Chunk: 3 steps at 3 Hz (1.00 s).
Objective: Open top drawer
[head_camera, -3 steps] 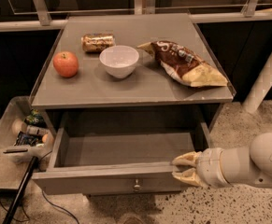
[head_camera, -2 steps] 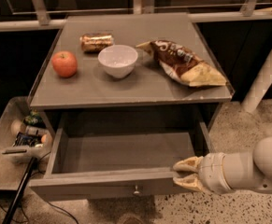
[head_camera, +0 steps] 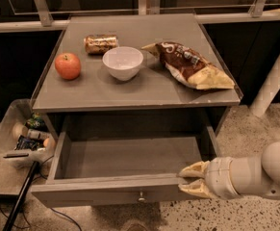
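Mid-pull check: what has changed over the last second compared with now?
The top drawer has slid a little further out toward the camera. The claw, at the right end of the drawer's front edge, has come back with it. The apple, bowl, chip bag and can on the cabinet top have not moved.

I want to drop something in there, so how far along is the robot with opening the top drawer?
Mostly done: the top drawer is pulled well out, its grey interior exposed. In hand: the gripper is at the right end of its front panel, right of the knob. Left: probably only backing away.
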Each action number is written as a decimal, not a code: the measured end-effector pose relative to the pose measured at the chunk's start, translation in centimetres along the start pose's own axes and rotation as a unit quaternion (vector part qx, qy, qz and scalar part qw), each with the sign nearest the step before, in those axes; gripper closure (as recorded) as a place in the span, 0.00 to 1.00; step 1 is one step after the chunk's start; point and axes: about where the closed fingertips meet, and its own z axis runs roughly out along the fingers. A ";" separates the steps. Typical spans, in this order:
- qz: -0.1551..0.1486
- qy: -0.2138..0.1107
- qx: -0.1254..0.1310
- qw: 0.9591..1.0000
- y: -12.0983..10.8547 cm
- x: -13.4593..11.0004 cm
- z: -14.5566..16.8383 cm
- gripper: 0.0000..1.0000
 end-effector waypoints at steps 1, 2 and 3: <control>0.000 0.000 0.000 1.000 0.0 0.0 0.0 0.36; 0.000 0.000 0.000 1.000 0.0 0.0 0.0 0.13; 0.000 0.000 0.000 1.000 0.0 0.0 0.0 0.00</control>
